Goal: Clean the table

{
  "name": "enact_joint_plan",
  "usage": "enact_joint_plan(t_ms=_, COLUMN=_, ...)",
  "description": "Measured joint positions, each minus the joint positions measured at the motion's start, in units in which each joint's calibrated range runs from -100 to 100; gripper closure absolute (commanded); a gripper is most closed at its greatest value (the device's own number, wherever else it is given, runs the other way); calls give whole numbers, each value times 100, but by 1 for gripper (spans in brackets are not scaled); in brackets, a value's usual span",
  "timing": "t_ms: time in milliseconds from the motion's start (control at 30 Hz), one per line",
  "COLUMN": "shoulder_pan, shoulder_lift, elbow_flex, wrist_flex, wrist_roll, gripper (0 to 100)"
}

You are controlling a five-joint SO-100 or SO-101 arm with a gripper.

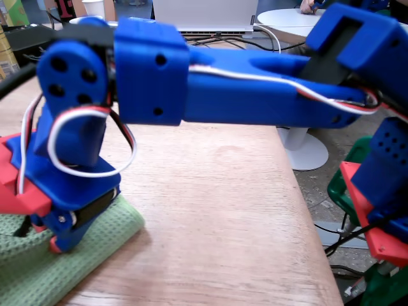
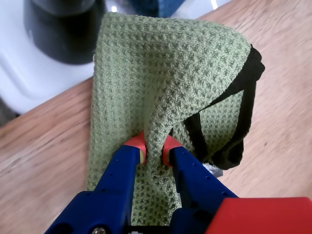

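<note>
A green waffle-weave cloth with a black edge lies on the pale wood-grain table. My blue gripper with red fingertips is shut on a pinched fold of the cloth near its middle. In the fixed view the gripper presses down on the cloth at the lower left of the table, with the blue arm reaching across the top of the frame.
The table's right edge drops off to the floor. A small round white pedestal table stands behind. A dark round object on a white surface lies just past the table edge in the wrist view.
</note>
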Motion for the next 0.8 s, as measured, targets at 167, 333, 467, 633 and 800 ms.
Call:
enact_joint_plan(t_ms=167, shoulder_pan=-9, shoulder_lift=268, elbow_flex=-81, wrist_flex=-596, wrist_roll=117, gripper=99)
enact_joint_plan(t_ms=333, shoulder_pan=169, shoulder_lift=294, elbow_flex=-72, wrist_flex=-621, wrist_roll=513, gripper=99)
enact_joint_plan(t_ms=467, shoulder_pan=1109, shoulder_lift=268, elbow_flex=316, wrist_flex=-704, wrist_roll=630, gripper=99)
enact_joint_plan(t_ms=633, shoulder_pan=2884, shoulder_lift=268, elbow_flex=388, wrist_flex=-778, wrist_roll=1162, gripper=99)
enact_joint_plan(t_ms=800, shoulder_pan=4716, shoulder_lift=398, elbow_flex=505, wrist_flex=-1971, wrist_roll=1504, gripper=99)
